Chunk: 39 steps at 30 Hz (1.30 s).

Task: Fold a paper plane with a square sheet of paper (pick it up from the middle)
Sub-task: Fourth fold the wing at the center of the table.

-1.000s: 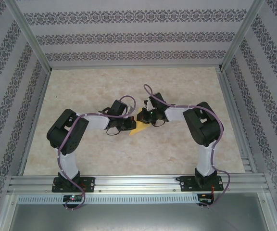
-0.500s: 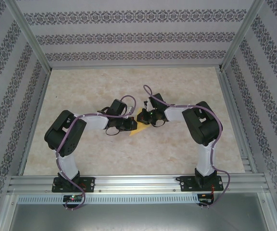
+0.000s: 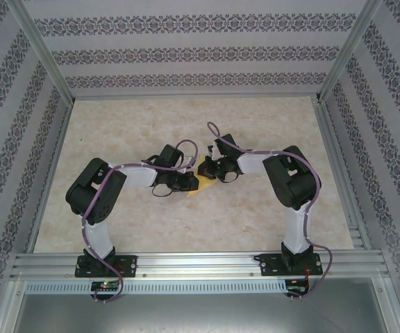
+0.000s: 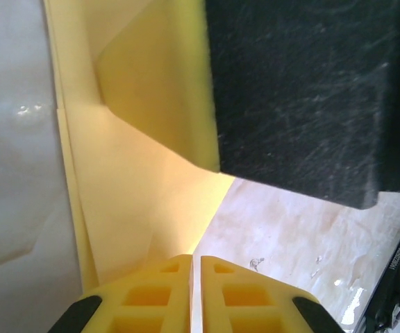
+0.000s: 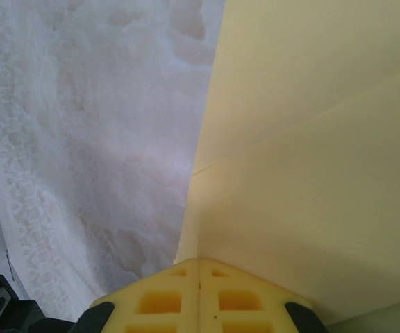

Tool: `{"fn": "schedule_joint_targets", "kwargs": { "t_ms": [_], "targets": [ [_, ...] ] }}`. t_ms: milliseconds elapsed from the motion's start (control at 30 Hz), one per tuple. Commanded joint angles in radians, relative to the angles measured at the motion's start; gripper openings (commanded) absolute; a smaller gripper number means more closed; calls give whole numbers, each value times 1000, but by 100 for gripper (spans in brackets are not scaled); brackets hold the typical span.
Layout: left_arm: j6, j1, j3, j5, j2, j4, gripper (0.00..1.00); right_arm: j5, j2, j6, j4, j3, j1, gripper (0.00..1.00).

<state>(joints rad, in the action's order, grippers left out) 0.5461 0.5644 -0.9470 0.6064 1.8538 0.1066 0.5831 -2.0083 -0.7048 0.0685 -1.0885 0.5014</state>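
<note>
I see both arms reaching inward to the middle of the pale marbled tabletop (image 3: pixel 269 215), their wrists almost meeting. The thin yellow sheet of paper (image 3: pixel 199 186) lies on the tabletop between them. From above only a small wedge of it shows, the rest covered by the two wrists.

On the left wrist camera, the left gripper (image 4: pixel 194 258) has its yellow fingers drawn near each other, with a thin bright slit between them and nothing visible in that slit. The paper spreads out ahead of the tips, already creased: one flap is turned over and its edge runs slantwise across the sheet. A black scuffed block (image 4: pixel 304 97) hangs over the far part of the paper and hides it there.

On the right wrist camera, the right gripper (image 5: pixel 199 262) has its fingers pressed together, only a hairline seam between them. The paper's edge runs down to the tips and the sheet passes behind them, with a straight layer edge crossing it. I cannot tell whether the tips touch the paper or pinch it.
</note>
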Motion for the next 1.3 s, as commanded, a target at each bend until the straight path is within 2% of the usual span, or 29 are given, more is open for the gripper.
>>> {"fn": "schedule_joint_targets", "kwargs": {
  "t_ms": [0, 500, 933, 1267],
  "targets": [
    [-46, 1, 13, -35, 12, 51, 12, -100, -75, 32, 106, 17, -8, 0],
    [-61, -14, 47, -77, -13, 82, 10, -109, -83, 45, 130, 12, -11, 0],
    [-103, -14, 101, -52, -54, 143, 8, -115, -95, 53, 152, 4, -13, 0],
    [-84, -13, 166, -108, -104, 196, 5, -116, -95, 56, 161, 5, -14, 0]
  ]
}}
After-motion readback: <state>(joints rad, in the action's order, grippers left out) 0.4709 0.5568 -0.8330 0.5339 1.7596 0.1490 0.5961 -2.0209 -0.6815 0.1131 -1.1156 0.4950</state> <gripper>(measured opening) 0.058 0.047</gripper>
